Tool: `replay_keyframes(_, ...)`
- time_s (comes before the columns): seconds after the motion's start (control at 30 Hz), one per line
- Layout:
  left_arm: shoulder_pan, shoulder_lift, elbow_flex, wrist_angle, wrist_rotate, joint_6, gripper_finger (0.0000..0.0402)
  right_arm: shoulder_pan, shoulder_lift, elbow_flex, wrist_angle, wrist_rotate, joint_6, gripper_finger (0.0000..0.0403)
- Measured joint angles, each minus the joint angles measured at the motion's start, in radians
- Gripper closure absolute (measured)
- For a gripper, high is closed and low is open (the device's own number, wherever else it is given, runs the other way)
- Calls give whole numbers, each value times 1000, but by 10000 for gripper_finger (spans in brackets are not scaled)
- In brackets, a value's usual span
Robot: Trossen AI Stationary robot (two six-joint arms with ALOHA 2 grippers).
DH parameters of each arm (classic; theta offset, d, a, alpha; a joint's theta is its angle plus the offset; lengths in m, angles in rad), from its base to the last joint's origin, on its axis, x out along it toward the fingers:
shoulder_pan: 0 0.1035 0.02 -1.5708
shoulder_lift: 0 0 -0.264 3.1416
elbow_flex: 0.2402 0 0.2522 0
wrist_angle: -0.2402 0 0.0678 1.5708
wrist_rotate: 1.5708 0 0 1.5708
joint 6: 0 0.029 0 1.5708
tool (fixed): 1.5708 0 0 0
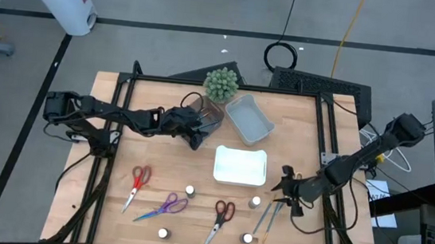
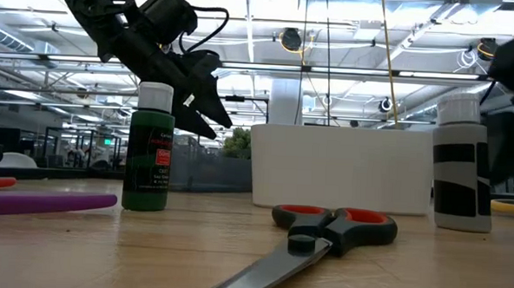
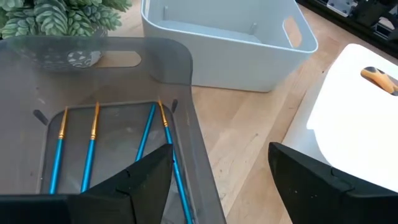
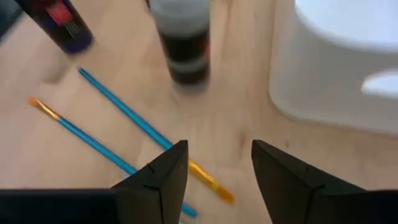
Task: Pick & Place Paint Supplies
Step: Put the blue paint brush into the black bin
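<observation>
Hovering: L gripper (image 1: 197, 133) over brown tray (image 1: 212, 115).

- Translucent brown rectangular tray (image 3: 180, 68) sits beside the pale blue-grey rectangular tray (image 3: 236, 56), four blue-handled brushes (image 3: 93, 143) lying inside it.
- Round green spiky plant (image 1: 220, 83) stands behind both.
- White rectangular tray (image 1: 240, 165) lies mid-table.
- Red-handled scissors (image 1: 220, 218) lie in front of it, between white-capped dark bottles (image 1: 190, 191).

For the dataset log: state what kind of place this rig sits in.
Probably a large open robotics lab or industrial workspace. The low view shows a high ceiling with exposed beams and hanging lights; the high view shows a grey concrete floor with loose cables around the wooden table.
</observation>
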Motion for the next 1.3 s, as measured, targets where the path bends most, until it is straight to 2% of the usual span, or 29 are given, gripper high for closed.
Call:
replay_keyframes(0.2,0,0,0,0,0,1,130,0,71,0,-36,-53,66,242)
replay_keyframes(0.53,0,0,0,-2,0,19,130,0,135,3,-35,-43,61,275)
replay_keyframes(1.07,1,0,0,-2,-1,20,130,0,135,2,-38,-49,43,395)
replay_keyframes(1.3,1,0,0,-2,-1,20,130,0,136,2,-37,-50,14,402)
